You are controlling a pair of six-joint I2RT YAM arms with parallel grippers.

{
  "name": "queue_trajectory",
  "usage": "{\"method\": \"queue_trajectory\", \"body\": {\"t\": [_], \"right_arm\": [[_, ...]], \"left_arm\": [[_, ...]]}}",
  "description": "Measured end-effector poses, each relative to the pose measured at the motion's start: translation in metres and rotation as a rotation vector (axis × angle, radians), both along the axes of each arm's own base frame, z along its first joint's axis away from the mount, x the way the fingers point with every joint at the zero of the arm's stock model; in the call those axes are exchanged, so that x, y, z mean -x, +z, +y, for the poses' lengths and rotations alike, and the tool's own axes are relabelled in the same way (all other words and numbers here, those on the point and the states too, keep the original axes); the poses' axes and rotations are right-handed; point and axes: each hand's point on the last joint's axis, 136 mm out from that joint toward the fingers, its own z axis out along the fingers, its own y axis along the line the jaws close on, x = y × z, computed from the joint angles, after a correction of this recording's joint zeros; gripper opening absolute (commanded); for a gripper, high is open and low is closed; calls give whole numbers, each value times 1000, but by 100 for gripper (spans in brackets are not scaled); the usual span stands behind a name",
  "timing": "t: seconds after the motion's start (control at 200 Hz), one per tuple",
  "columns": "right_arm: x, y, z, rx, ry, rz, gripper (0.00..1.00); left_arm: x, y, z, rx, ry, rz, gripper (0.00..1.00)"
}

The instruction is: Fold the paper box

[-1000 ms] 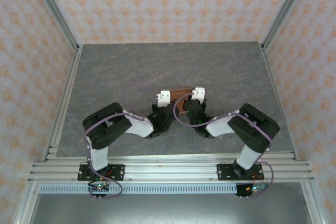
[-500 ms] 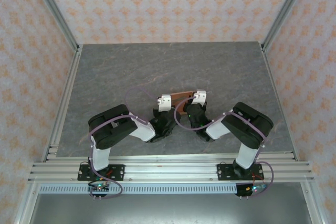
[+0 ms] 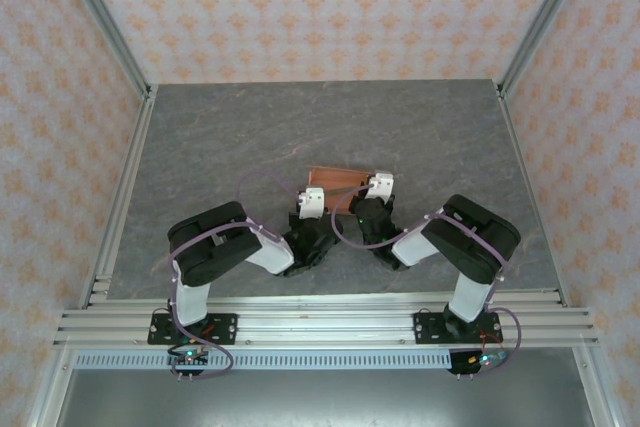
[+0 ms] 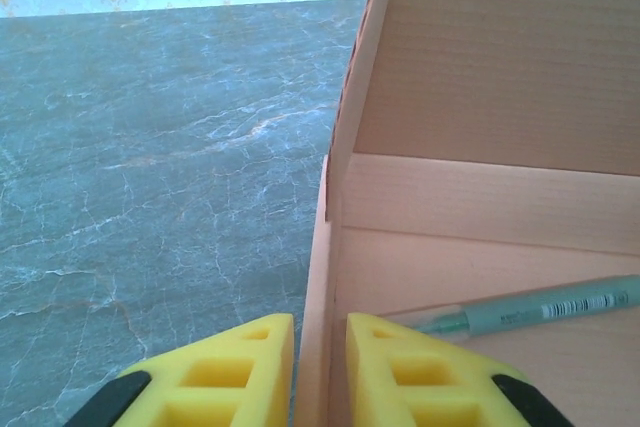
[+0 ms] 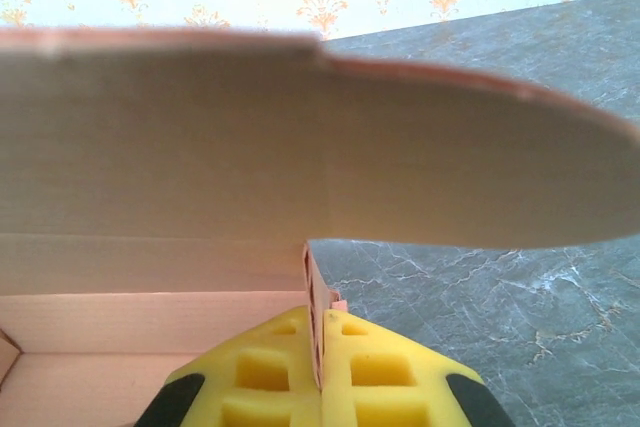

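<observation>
The salmon-orange paper box point(image 3: 335, 179) lies mid-table between both grippers, lid flap raised. In the left wrist view its left side wall point(image 4: 322, 277) stands between my left gripper's point(image 4: 320, 325) yellow fingertips, with a small gap on each side, so the jaws are open around it. The lid point(image 4: 500, 47) rises on the right. A grey-green pen point(image 4: 540, 309) lies inside on the box floor. My right gripper point(image 5: 322, 325) is shut on the box's right side wall point(image 5: 314, 287), under the overhanging lid point(image 5: 300, 147). From above, the left gripper point(image 3: 311, 199) and right gripper point(image 3: 378, 185) flank the box.
The grey marble-patterned table point(image 3: 220, 137) stretches open to the back and both sides. Patterned walls and metal frame posts point(image 3: 120, 57) enclose it. An aluminium rail point(image 3: 320, 322) runs along the near edge by the arm bases.
My left gripper has loosened from the box's left wall and drawn back slightly toward its base. More of the orange lid now shows from above. The right gripper keeps its grip.
</observation>
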Motion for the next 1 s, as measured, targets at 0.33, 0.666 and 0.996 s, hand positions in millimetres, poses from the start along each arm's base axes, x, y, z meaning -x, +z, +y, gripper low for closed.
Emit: {"method": "queue_trajectory", "body": {"t": [0.33,0.666,0.996], "right_arm": [[-1,1,-1,11,-9,0,0],[-3,1,2,42,-4,6,0],[-5,2,3,60,1,9,0]], "left_arm": [[8,25,11,45,2,-15,32],[17,73,47,142,-40,-10,36],[-10,105,91,247,-112,86,45]]}}
